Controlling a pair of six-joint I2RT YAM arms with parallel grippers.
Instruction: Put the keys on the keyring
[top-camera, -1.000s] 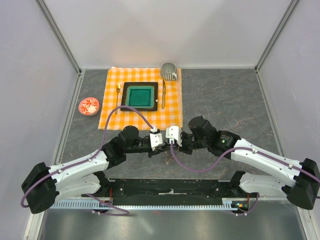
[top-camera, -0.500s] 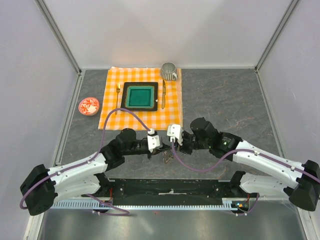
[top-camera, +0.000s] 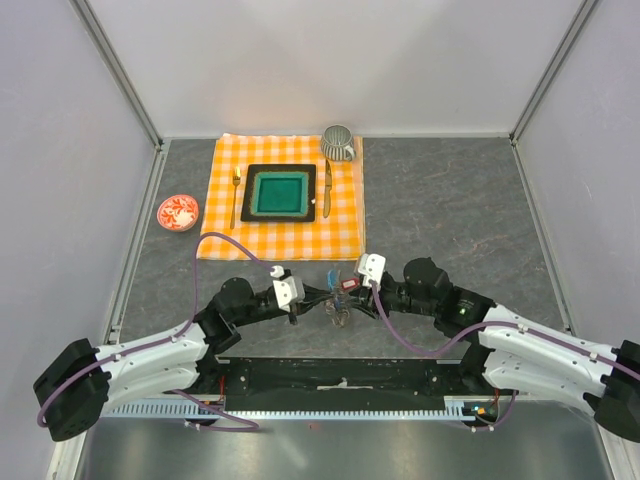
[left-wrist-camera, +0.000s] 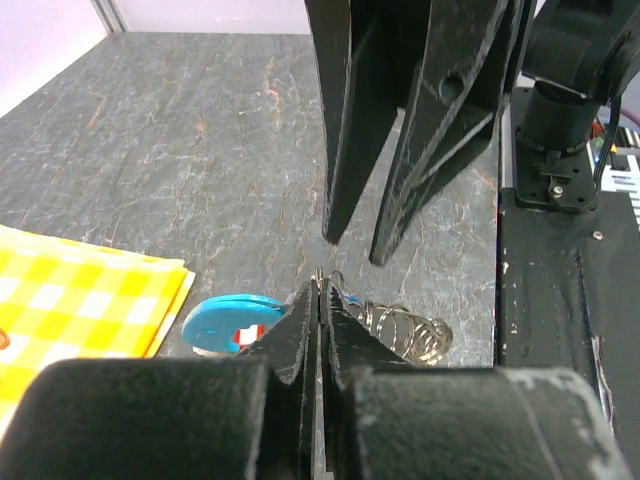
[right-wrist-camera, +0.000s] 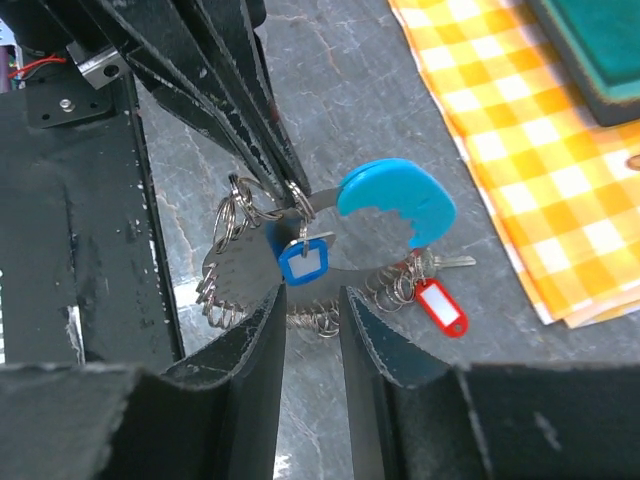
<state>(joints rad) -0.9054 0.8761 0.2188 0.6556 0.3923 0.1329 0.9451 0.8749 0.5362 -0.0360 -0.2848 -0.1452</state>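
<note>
The keyring (right-wrist-camera: 225, 285) is a floppy loop of silvery coiled rings hanging above the grey table, also seen in the top view (top-camera: 340, 316) and the left wrist view (left-wrist-camera: 410, 330). It carries a curved bright-blue tag (right-wrist-camera: 400, 200), a small blue square tag (right-wrist-camera: 303, 262), and a red tag (right-wrist-camera: 443, 305) beside a small key (right-wrist-camera: 455, 262). My left gripper (left-wrist-camera: 320, 285) is shut on a thin ring of the keyring. My right gripper (right-wrist-camera: 312, 300) is open, its jaws just above the loop's near side, facing the left gripper (right-wrist-camera: 290, 185).
An orange checked cloth (top-camera: 285, 235) lies behind, its corner close to the keys (right-wrist-camera: 520, 180). It holds a green square plate (top-camera: 279, 192), gold fork (top-camera: 236, 195), knife (top-camera: 327, 185) and grey cup (top-camera: 338, 142). A red dish (top-camera: 178, 212) sits left. The black base rail (top-camera: 340, 375) lies just near.
Both wrists have drawn apart and dropped toward the near edge, the left arm leftward and the right arm rightward. The keyring now hangs between them, with the red tag showing.
</note>
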